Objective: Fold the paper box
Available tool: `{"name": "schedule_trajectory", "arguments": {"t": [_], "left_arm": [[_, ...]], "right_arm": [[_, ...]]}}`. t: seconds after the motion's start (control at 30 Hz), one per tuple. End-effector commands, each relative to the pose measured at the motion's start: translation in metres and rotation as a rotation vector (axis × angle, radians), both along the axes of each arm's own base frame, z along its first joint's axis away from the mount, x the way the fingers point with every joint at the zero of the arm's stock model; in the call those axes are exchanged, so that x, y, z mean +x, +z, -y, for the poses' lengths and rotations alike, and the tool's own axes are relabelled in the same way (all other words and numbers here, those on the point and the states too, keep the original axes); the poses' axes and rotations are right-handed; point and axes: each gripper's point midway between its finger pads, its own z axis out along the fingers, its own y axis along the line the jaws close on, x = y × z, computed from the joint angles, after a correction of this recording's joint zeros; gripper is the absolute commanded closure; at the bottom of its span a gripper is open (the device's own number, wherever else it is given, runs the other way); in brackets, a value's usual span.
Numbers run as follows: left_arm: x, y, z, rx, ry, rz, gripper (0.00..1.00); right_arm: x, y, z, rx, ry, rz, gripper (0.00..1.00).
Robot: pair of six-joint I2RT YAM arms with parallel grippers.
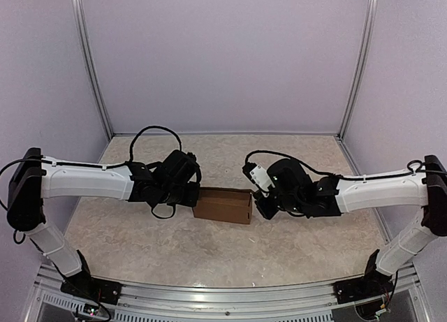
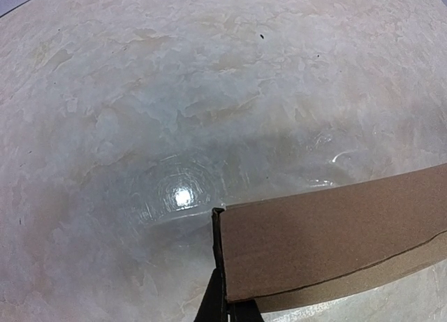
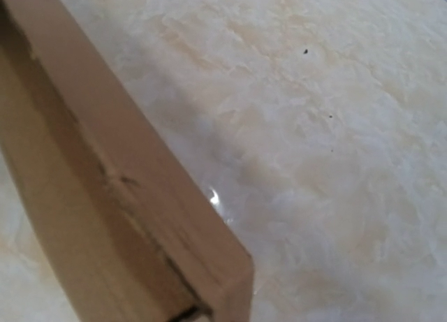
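The brown paper box (image 1: 222, 205) lies on the table between my two arms as a long, low carton. My left gripper (image 1: 192, 196) is at its left end. In the left wrist view the two black fingertips (image 2: 214, 304) are pinched together on the thin upright edge of the box (image 2: 328, 238), so that gripper (image 2: 229, 309) is shut on it. My right gripper (image 1: 264, 207) is right at the box's right end. The right wrist view shows only the box's corner and top edge (image 3: 140, 175), very close and blurred, and none of its fingers.
The marbled beige tabletop (image 1: 209, 259) extends in front of and behind the box. Purple walls and metal frame posts (image 1: 94, 70) enclose the back and sides. A metal rail (image 1: 223, 294) runs along the near edge by the arm bases.
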Motion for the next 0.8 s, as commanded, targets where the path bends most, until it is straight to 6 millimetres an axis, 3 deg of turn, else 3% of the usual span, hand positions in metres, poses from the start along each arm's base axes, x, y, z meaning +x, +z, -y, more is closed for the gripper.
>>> {"name": "schedule_trajectory", "arguments": {"t": [0.0,0.33,0.77], "left_arm": [[-0.004,-0.001,-0.004,0.031,0.0,-0.023,1.0],[-0.002,0.002,-0.002,0.047,0.016,-0.01,1.0],[0.0,0.005,0.01,0.094,0.016,0.035,1.0]], "right_arm": [[0.008,0.007,-0.003,0.005,-0.02,0.015,1.0],[0.001,0.018,-0.011,0.091,-0.043,-0.079,1.0],[-0.009,0.01,-0.008,0.15,-0.173,-0.286,1.0]]}}
